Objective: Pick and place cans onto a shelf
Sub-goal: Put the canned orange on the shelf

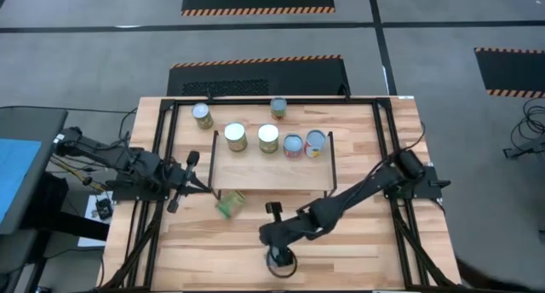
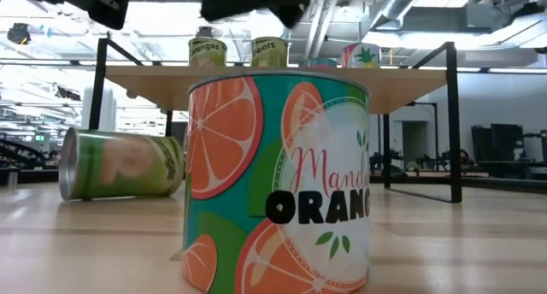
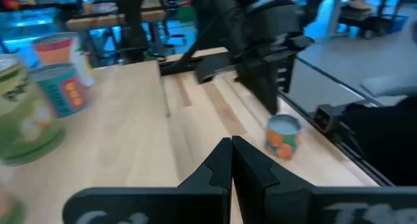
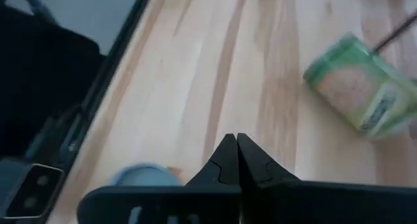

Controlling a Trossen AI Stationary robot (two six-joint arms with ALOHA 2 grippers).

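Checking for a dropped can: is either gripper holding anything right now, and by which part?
Nothing is held. The left gripper and right gripper are both shut on nothing.

I count eight cans (image 1: 268,137) in all: four on the one shelf (image 1: 272,169), three upright on the surface (image 1: 358,242), one lying on its side.

On the shelf (image 1: 271,163), four cans (image 1: 268,138) fill the far edge, while its near half is bare wood. A green can (image 1: 230,203) lies on its side just in front of the shelf's left leg. An orange-label can (image 2: 279,179) stands in front of the shelf, under the right gripper (image 1: 271,238). The table (image 1: 366,242) right of the shelf is free.
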